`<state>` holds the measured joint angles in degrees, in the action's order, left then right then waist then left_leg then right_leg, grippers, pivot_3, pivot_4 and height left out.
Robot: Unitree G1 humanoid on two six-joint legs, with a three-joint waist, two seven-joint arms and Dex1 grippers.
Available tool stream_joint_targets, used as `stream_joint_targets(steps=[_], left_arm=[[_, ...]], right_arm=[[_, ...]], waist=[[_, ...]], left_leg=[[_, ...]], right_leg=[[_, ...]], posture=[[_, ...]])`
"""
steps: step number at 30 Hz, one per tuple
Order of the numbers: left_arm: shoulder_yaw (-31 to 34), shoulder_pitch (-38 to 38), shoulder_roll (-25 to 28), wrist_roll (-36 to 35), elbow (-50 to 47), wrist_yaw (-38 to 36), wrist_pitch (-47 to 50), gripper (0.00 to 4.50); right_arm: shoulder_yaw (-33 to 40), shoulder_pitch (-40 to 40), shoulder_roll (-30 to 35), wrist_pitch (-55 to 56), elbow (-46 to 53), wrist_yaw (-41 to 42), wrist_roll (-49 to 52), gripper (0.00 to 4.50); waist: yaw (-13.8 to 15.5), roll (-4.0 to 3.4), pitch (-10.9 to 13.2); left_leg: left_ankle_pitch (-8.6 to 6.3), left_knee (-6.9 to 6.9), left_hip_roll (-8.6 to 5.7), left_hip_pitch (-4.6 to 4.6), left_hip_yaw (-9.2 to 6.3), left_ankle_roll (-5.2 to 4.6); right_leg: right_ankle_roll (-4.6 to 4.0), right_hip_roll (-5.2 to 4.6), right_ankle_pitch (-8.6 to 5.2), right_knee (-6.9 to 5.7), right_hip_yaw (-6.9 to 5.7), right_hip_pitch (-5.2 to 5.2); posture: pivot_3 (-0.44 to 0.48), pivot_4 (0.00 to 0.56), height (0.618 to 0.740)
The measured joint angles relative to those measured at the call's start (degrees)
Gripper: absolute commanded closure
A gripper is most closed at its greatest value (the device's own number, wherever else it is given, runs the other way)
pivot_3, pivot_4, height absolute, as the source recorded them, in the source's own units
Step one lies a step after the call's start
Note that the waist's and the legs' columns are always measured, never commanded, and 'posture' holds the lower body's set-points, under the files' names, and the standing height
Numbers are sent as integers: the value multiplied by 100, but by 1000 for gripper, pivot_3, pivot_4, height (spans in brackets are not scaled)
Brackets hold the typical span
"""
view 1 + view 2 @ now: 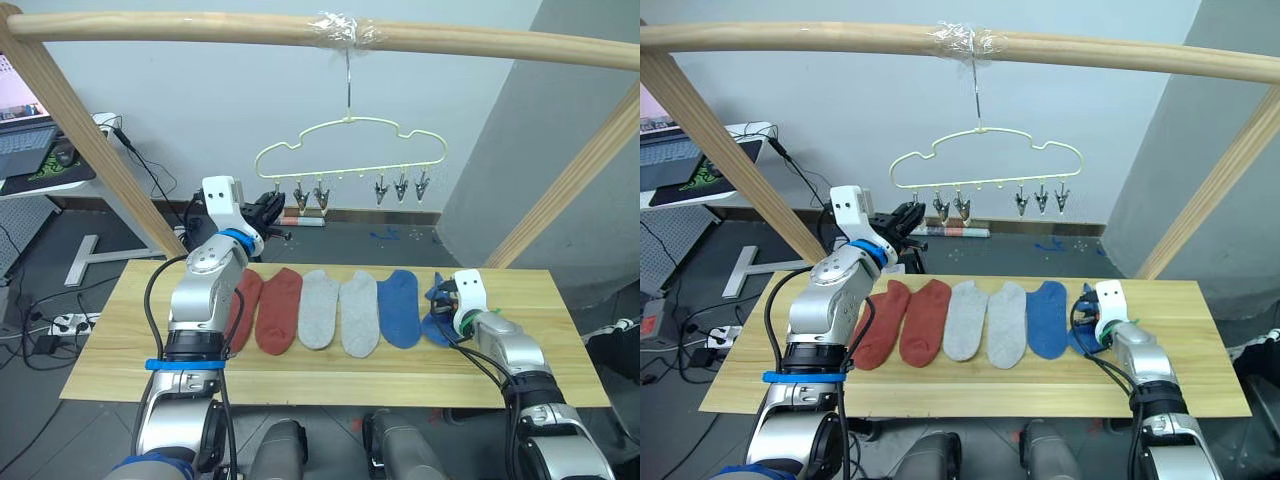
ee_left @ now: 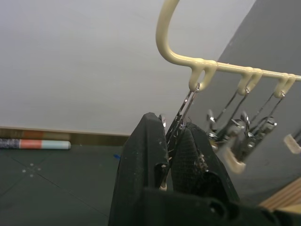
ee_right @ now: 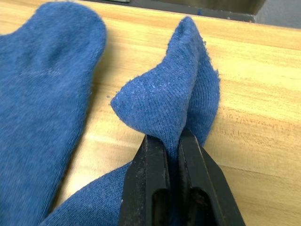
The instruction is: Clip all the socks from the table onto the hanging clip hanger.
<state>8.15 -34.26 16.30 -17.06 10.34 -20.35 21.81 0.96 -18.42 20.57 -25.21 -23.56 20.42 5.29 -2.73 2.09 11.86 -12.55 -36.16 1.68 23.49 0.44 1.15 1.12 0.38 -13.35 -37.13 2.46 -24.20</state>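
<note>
Five socks lie side by side on the table (image 1: 560, 372): two rust-red socks (image 1: 279, 310), two light grey socks (image 1: 339, 312) and one blue sock (image 1: 400, 308). At the row's right end, my right gripper (image 3: 173, 146) is shut on a bunched fold of a second blue sock (image 3: 164, 101), which still touches the wood. The pale-yellow clip hanger (image 1: 350, 140) hangs by its hook from the top pole. My left gripper (image 2: 170, 141) is raised to the hanger's left end and shut on the leftmost metal clip (image 2: 183, 110). The other clips (image 1: 400, 187) hang empty.
A thick wooden pole (image 1: 200, 28) runs across the top, with slanted poles at the left (image 1: 90, 150) and right (image 1: 575, 185). A desk with a laptop (image 1: 25, 150) stands at the far left. Cables and a power strip (image 1: 68, 322) lie on the floor.
</note>
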Motion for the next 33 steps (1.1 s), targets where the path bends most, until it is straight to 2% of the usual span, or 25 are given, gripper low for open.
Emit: stream_joint_targets(steps=[5,8,11,16,21,28,33], left_arm=[[231,-8,131,-325,-114,-84,484,4246],[653,-69,126,-1182,-237,-150,1601,4246],[1145,-166,79,-2083,-371,-16,2632,4246],[1558,-267,116,-2772,-408,282,3502,4246],[1875,-411,13,-3217,-409,702,3804,4246],[1695,-340,35,-3239,-654,742,3818,4246],[1687,-294,38,-3243,-763,747,3827,4246]], right_arm=[[-428,467,562,379,1157,527,-286,4474],[-1223,597,918,952,2702,1201,-636,4474],[-1765,396,675,1026,3417,1351,-826,4474],[-2158,-69,17,841,3222,1250,-1035,4474],[-2508,-588,-217,988,2497,1194,-1418,4474],[-2714,-1142,-505,1322,1781,1134,-1856,4474],[-2722,-1446,-738,1506,1702,1064,-2027,4474]], waist=[[-41,-1,0],[-104,-2,2],[-95,0,2],[-47,2,3],[-34,6,5],[-21,9,8],[-8,10,9]], left_leg=[[0,-1,0,-14,2,0],[0,-2,-1,-30,-3,0],[0,-2,4,-39,-18,1],[2,-3,3,-47,-21,5],[5,-8,2,-46,-16,10],[6,-7,1,-45,-15,11],[7,-5,2,-45,-23,13]], right_leg=[[2,2,0,-8,2,2],[6,23,2,-15,1,8],[7,37,3,-25,-10,11],[2,32,0,-47,0,9],[2,8,0,-49,5,9],[1,2,0,-50,6,7],[1,4,-1,-53,0,7]], posture=[[-29,202,740],[-29,202,740],[-32,201,740],[-30,200,740],[-24,200,740],[-10,210,740],[-9,218,740]])
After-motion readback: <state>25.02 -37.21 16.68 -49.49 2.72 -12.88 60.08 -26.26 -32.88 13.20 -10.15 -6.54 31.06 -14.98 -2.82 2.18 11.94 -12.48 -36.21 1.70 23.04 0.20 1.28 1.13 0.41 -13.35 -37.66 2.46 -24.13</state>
